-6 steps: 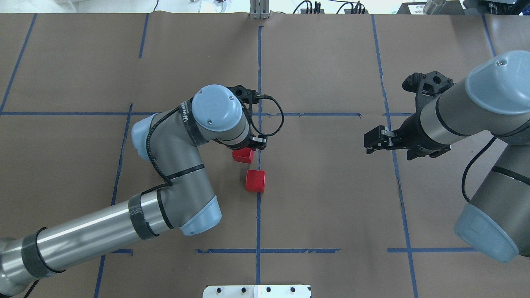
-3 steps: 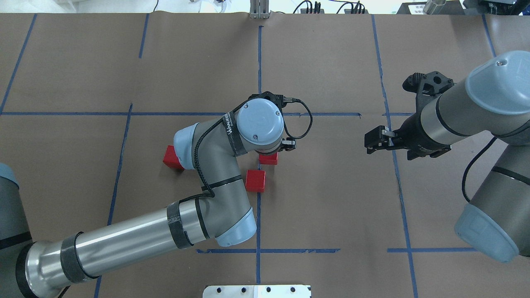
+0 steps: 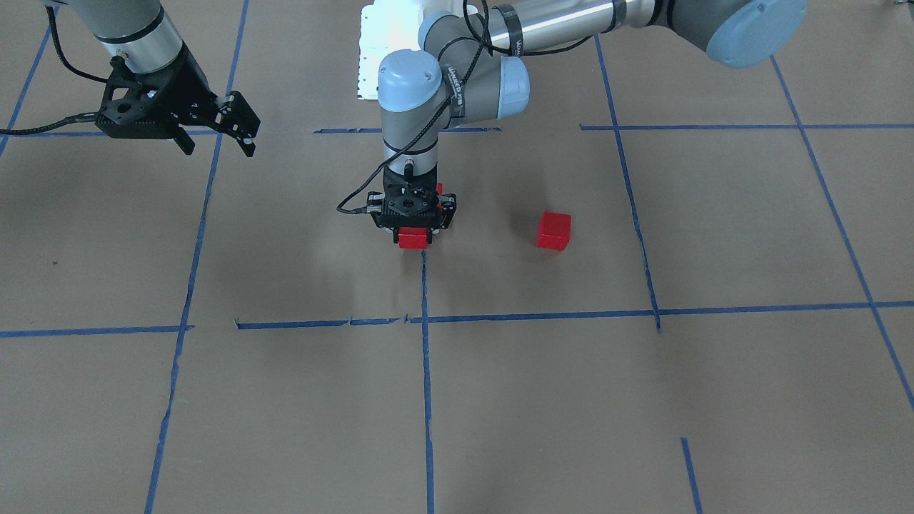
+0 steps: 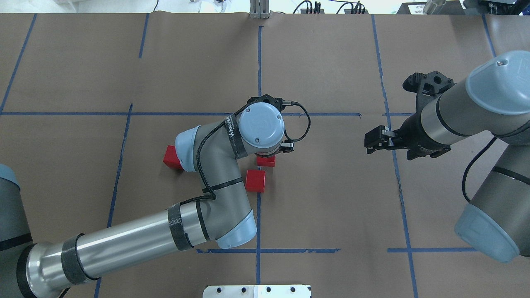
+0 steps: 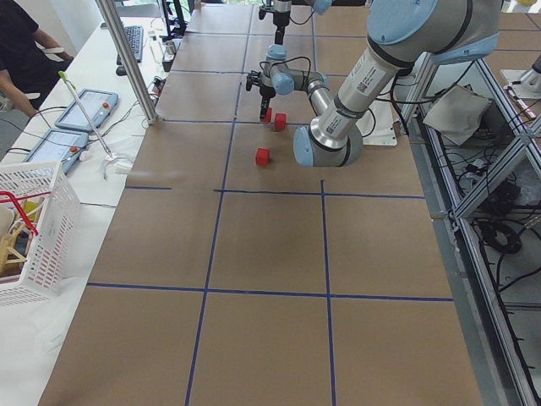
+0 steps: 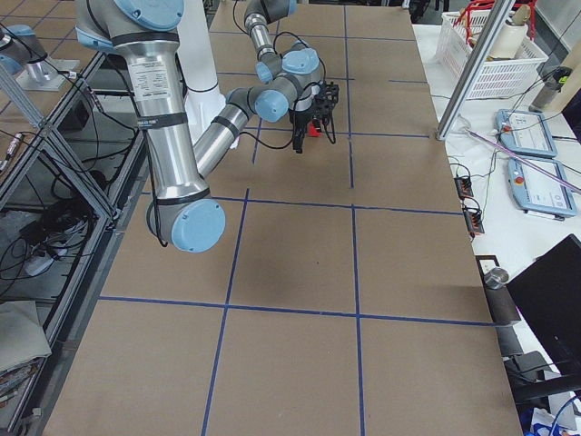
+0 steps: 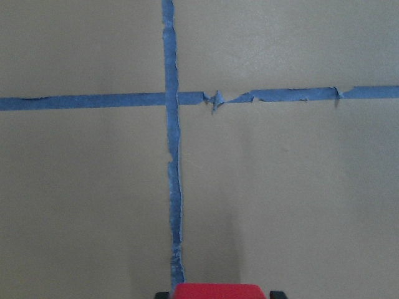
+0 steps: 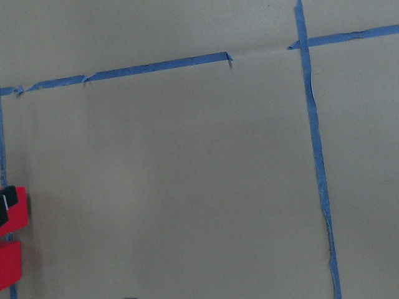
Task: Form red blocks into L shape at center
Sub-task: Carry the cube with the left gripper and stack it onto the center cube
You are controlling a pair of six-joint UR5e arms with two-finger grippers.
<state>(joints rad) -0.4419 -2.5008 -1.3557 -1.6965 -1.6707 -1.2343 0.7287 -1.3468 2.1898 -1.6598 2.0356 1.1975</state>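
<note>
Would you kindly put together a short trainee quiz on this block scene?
1. True or false: the right gripper grips a cube.
2. How many red blocks show overhead?
3. The left gripper holds its block where? A) at the central vertical tape line; B) in a corner cell; C) off the paper.
Key: 1 false, it is empty; 2 three; 3 A.

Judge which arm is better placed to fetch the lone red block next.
Probably left. The lone red block lies left of centre, nearer the left pincer; the right pincer hovers open across the cell. The left pincer first has to release its held block.
</note>
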